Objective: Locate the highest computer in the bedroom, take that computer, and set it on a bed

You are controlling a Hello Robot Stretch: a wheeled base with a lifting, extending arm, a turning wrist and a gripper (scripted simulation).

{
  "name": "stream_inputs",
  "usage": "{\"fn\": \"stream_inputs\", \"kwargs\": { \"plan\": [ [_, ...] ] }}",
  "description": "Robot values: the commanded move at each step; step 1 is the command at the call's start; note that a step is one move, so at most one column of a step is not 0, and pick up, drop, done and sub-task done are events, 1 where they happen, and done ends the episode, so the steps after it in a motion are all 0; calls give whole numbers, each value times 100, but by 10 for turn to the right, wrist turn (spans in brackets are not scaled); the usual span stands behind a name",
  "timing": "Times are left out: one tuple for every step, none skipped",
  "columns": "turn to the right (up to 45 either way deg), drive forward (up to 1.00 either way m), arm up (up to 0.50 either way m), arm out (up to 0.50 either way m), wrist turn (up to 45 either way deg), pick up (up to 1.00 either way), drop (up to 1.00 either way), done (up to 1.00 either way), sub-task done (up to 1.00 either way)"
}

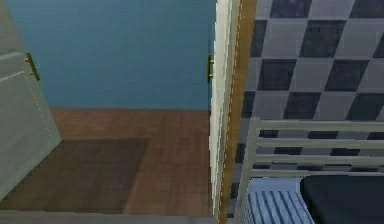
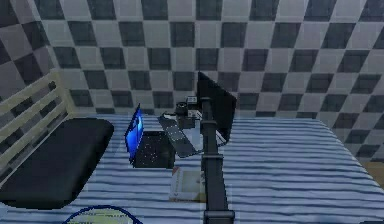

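An open laptop with a blue screen rests on the striped bed, at 9 o'clock from the arm. The gripper sits at the arm's far end, with 1 dark tilted slab at its 2 o'clock. I cannot tell the state of its fingers or whether it holds anything. A dark pillow lies at the laptop's 8 o'clock.

Blue wall, wood floor left; checkered wall, bed headboard right.
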Motion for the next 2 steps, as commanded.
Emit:
{"fn": "stream_inputs", "kwargs": {
  "plan": [
    [0, 0, 10, 0, 0, 0, 0, 0, 0],
    [0, 0, 0, -8, 0, 0, 0, 0, 0]
  ]
}}
